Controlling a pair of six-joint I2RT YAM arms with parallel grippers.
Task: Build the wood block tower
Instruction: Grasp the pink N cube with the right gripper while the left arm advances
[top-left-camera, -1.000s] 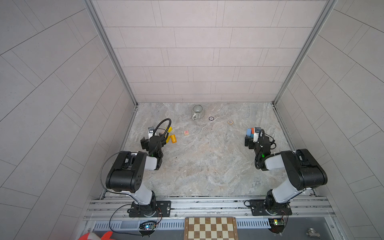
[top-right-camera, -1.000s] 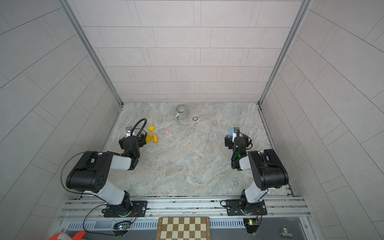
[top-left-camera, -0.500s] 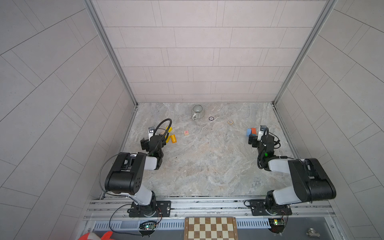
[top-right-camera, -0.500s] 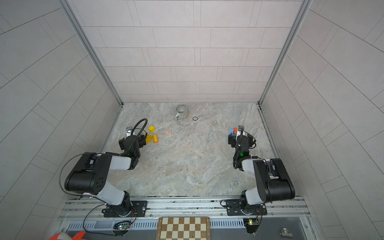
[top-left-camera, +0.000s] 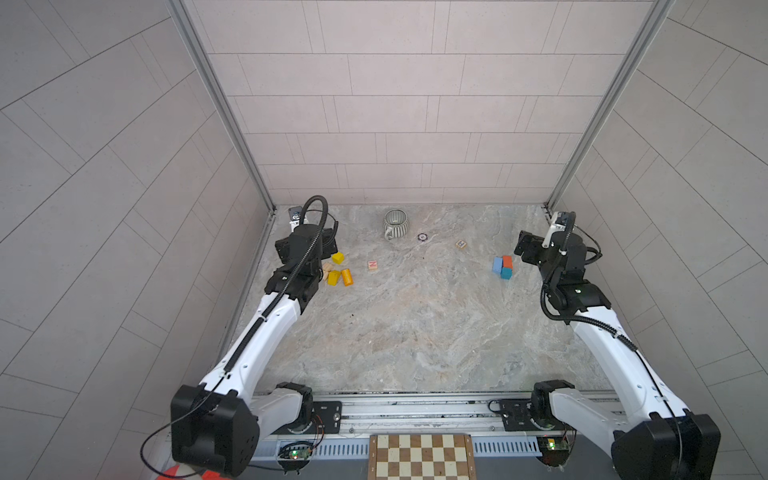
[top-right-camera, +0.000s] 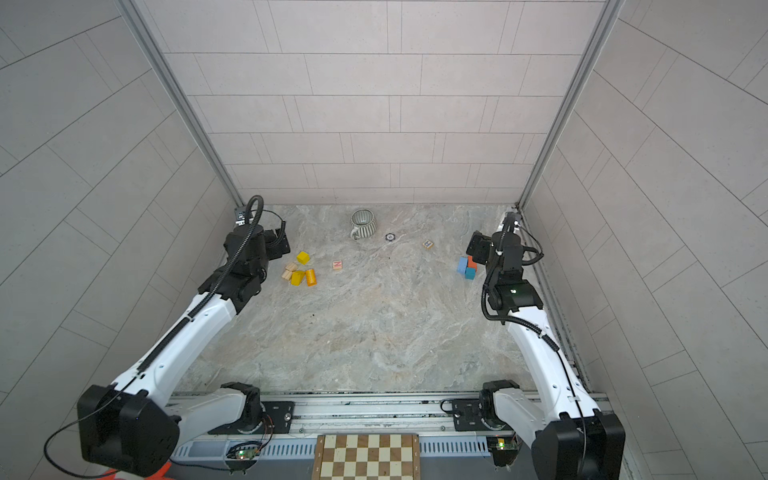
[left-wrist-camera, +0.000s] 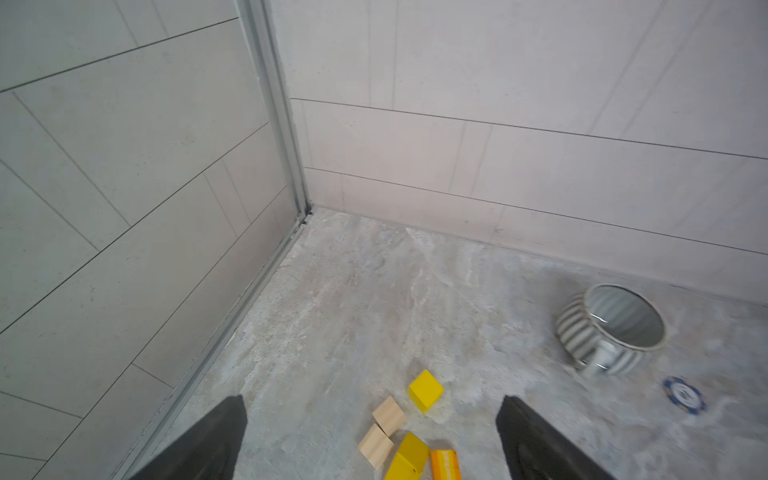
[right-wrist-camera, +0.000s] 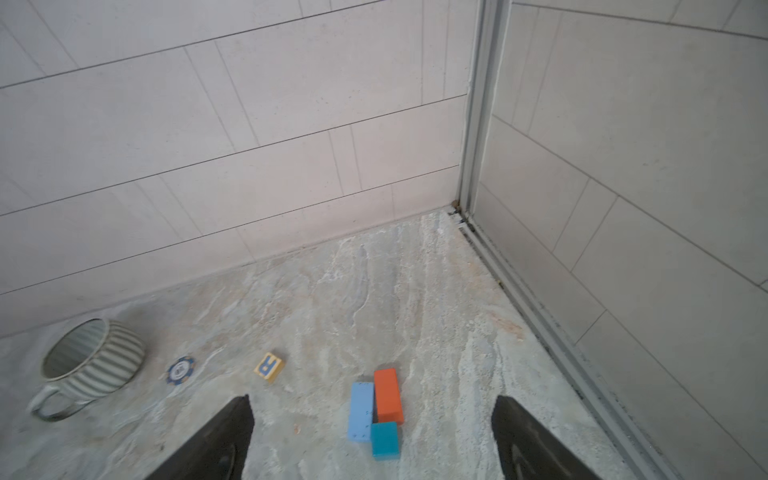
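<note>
The worktop is carrying loose wood blocks, no tower yet. Left tool and right tool are both gaping empty, the right hovering by the blue block, orange-red block and teal cube. Light, rigid, smooth wood, I'm guessing: pinching flat opposite sides.

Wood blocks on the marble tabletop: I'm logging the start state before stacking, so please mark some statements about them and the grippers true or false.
1. The left gripper holds the yellow wooden cube. False: its jaws stand open and empty, and the cube lies on the marble tabletop.
2. The light-blue wooden block, orange-red wooden block and teal wooden cube lie touching one another. True.
3. The natural-wood cube lettered R sits inside the grey ribbed cup. False: it lies on the tabletop, apart from the cup.
4. The right gripper is open, holding nothing. True.
</note>
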